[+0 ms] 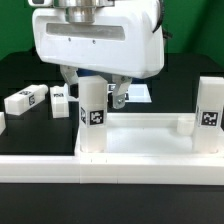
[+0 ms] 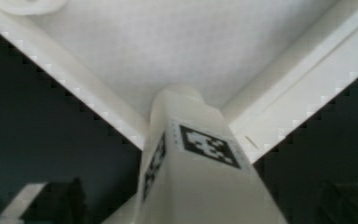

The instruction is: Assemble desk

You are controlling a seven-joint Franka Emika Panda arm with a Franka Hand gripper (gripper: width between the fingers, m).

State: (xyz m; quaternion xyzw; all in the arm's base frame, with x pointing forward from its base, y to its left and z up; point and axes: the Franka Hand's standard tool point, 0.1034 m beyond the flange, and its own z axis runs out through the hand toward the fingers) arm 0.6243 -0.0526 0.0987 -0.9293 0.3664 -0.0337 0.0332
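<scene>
Finding: the claw [image 1: 95, 92] stands apart, holding nothing. In the wrist view its two fingertips [image 2: 43, 203] flank an upright leg [image 2: 202, 150], with dark gaps visible on both sides. In the exterior view the leg [image 1: 92, 115] stands in a corner socket at the left end of the desk top [image 1: 140, 165], with its tag facing the camera. The relation that matters is that the leg lies directly below the claw and between the fingers. Its long axis is vertical and in line with the claw's own approach axis, so the fingers sit to either side of the upper part of the leg, near it but not touching. A second leg [image 1: 209, 112] stands upright at the right end of the same top, well apart. Two more legs [image 1: 25, 100] [image 1: 60, 96] lie flat off to the exterior view's left, outside the rim. The wrist view shows the top's inner face [image 2: 176, 50] and its raised rim meeting at the corner behind the leg. The socket joint is hidden, so it cannot be told whether the leg is fully seated. Judgement: any coming move — a fresh grip to turn the leg, or a withdrawal — calls for travel along the vertical axis only. A sideways shift would put one finger against the leg and could tilt it in its socket. With only one arm, there is no question of which is nearer.
</scene>
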